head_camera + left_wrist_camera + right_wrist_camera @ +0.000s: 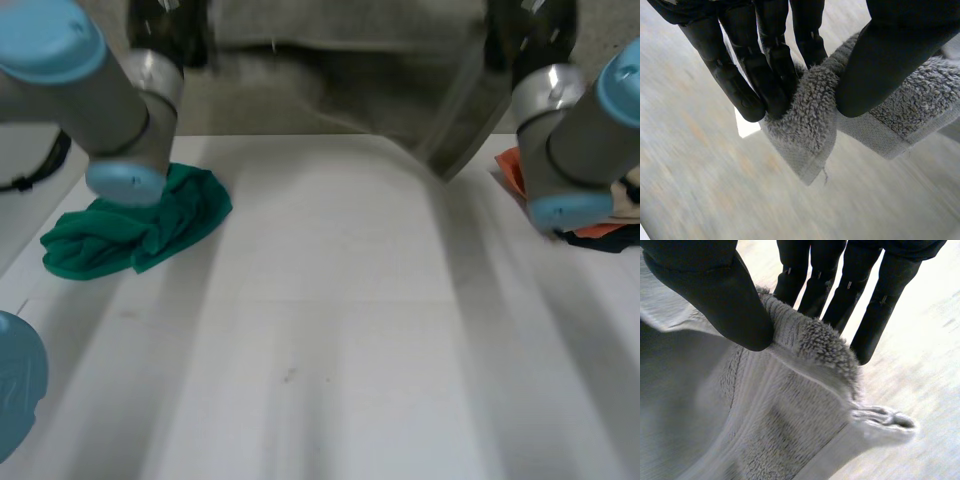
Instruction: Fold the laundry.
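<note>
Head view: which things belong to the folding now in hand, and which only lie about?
In hand:
grey towel, pinched by the left hand and the right hand.

Lying about:
crumpled green cloth
orange and dark clothes pile

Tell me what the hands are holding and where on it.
Both hold one grey towel: the left hand pinches it near a corner, between thumb and fingers; the right hand likewise near another corner.
</note>
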Available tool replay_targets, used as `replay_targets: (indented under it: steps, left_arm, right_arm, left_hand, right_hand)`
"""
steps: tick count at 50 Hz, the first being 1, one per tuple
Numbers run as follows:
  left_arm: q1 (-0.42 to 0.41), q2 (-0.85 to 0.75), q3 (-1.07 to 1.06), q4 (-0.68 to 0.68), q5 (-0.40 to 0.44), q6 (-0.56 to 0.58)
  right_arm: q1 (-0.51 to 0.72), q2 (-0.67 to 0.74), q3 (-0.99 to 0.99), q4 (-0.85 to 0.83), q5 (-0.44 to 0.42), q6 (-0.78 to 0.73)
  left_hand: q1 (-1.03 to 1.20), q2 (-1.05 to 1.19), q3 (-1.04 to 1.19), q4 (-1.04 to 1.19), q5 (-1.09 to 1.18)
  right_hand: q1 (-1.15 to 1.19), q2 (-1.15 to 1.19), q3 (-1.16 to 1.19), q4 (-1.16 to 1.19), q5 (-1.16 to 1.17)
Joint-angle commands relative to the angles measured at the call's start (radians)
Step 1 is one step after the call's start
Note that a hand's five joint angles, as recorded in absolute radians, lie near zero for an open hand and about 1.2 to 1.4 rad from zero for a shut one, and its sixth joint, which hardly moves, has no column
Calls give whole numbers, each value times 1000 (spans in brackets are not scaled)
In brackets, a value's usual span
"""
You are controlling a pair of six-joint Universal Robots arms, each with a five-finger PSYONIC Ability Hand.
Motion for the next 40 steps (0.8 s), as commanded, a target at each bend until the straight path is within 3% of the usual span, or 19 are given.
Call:
replay_targets:
  steps: [1, 3, 11, 18, 23, 27, 33, 40]
  left_arm:
    - [17, 16, -402, -6, 34, 130]
    - [18, 12, -509, -14, 58, 188]
    - [55, 25, -694, -66, 100, 336]
    - [63, 90, -736, -72, 126, 315]
    - [61, 90, -733, -17, 133, 302]
    - [54, 64, -716, 23, 127, 312]
    - [61, 15, -654, 18, 132, 321]
    - [66, -68, -524, -91, 126, 336]
  right_arm:
    - [-5, 25, 203, 219, -55, -7]
    - [-15, 54, 254, 288, -67, -22]
    - [-57, 91, 360, 434, -96, -120]
    - [-76, 50, 401, 448, -101, -125]
    - [-79, 24, 417, 448, -108, -108]
    - [-78, -8, 417, 451, -109, -86]
    - [-78, -65, 411, 467, -107, -65]
    - [-76, -120, 391, 484, -119, -16]
  left_hand:
    - [58, -7, -1, -5, 38]
    - [-112, -177, -171, -175, -132]
    - [-148, -213, -207, -211, -168]
    - [-207, -271, -265, -270, -227]
    - [-482, -547, -541, -545, -502]
    - [-574, -638, -632, -637, -594]
    - [-589, -653, -647, -652, -609]
    - [-553, -618, -612, -616, -573]
  right_hand:
    - [257, 218, 205, 197, 224]
    - [257, 218, 205, 197, 224]
    - [257, 218, 205, 197, 224]
    - [257, 218, 205, 197, 224]
    - [257, 218, 205, 197, 224]
    - [257, 218, 205, 197, 224]
    - [257, 218, 205, 197, 224]
    - [257, 218, 205, 197, 224]
